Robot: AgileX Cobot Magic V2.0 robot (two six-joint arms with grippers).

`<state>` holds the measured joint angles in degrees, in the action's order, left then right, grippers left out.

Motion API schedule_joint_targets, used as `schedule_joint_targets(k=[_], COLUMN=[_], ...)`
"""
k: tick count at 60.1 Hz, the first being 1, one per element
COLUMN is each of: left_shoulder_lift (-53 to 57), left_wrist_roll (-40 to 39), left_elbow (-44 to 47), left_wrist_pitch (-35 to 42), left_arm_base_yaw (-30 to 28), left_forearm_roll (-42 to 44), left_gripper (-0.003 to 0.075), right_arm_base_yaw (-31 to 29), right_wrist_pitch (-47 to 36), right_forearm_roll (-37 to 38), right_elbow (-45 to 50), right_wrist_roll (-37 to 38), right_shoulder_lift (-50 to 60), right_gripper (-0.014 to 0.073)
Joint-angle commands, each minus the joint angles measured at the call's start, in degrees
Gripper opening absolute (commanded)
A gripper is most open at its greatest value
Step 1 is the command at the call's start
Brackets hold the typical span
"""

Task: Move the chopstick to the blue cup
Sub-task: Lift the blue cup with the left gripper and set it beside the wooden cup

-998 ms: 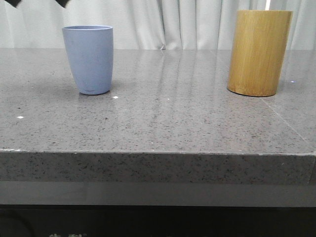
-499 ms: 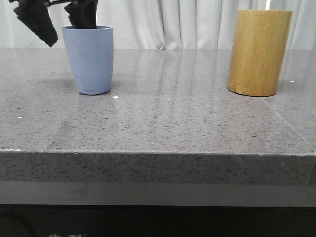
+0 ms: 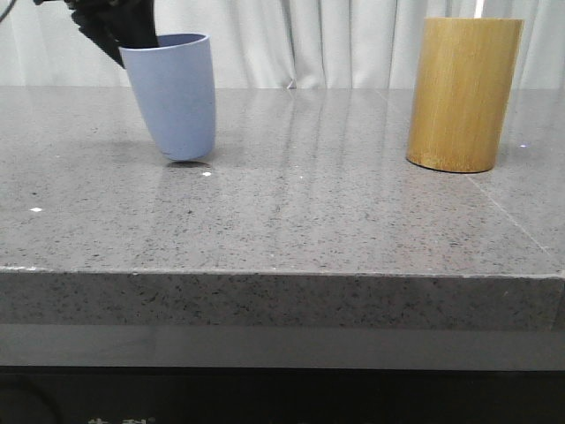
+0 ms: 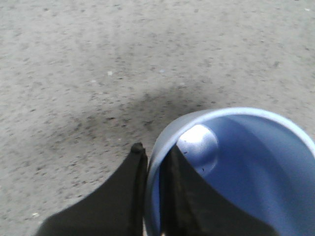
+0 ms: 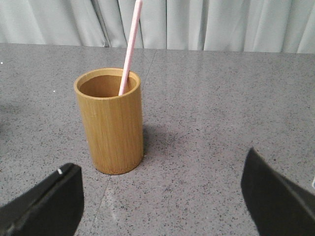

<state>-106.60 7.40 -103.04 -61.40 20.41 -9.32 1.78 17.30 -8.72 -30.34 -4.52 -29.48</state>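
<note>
The blue cup [image 3: 177, 97] is at the far left of the table, tilted, with its base just off the surface. My left gripper [image 3: 124, 31] is shut on its rim, one finger inside and one outside, as the left wrist view shows [image 4: 155, 153]; the cup's inside [image 4: 246, 167] is empty. A pale pink chopstick [image 5: 130, 44] leans in the bamboo cylinder [image 5: 110, 128], which stands at the far right [image 3: 461, 93]. My right gripper [image 5: 160, 160] is open and empty, some way short of the cylinder.
The grey speckled stone table has its front edge [image 3: 282, 274] near the camera. A white curtain [image 3: 309, 40] hangs behind it. Bare tabletop lies between the cup and the bamboo cylinder.
My left gripper came down from the top left onto the cup's rim and shut on it. The cup has tipped and shifted slightly right, its base lifting. The bamboo cylinder has not moved.
</note>
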Motion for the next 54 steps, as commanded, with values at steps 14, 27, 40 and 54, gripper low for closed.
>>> schedule_joint_targets(k=[14,27,40,54], left_shoulder_lift=[2.8,2.2,-3.5,-7.9], left_wrist_roll=[1.2,1.2,0.4,-1.4], left_elbow=[-6.2,-10.0,-15.6,-20.0], left_wrist_pitch=[4.8,9.1,7.5,2.5], left_arm_base_yaw=[6.8,12.8,14.9,15.0], left_forearm_roll=[-3.0,-3.0,-3.0,-3.7], left_gripper=[-0.0019,-0.0018,-0.0018,-0.0018], right_arm_base_yaw=[-0.1,-0.1,-0.1,-0.1], right_wrist_pitch=[-4.7,-4.7,-4.6,-4.3], right_forearm_roll=[-0.3,-0.3,-0.3,-0.3], right_elbow=[-2.0,-2.0,-2.0,-2.0], right_wrist_roll=[-0.1,-0.1,-0.1,-0.1], right_shoulder_lift=[-0.5,-0.5,-0.5,-0.5], right_gripper=[0.0654,0.0654,0.0654,0.0654])
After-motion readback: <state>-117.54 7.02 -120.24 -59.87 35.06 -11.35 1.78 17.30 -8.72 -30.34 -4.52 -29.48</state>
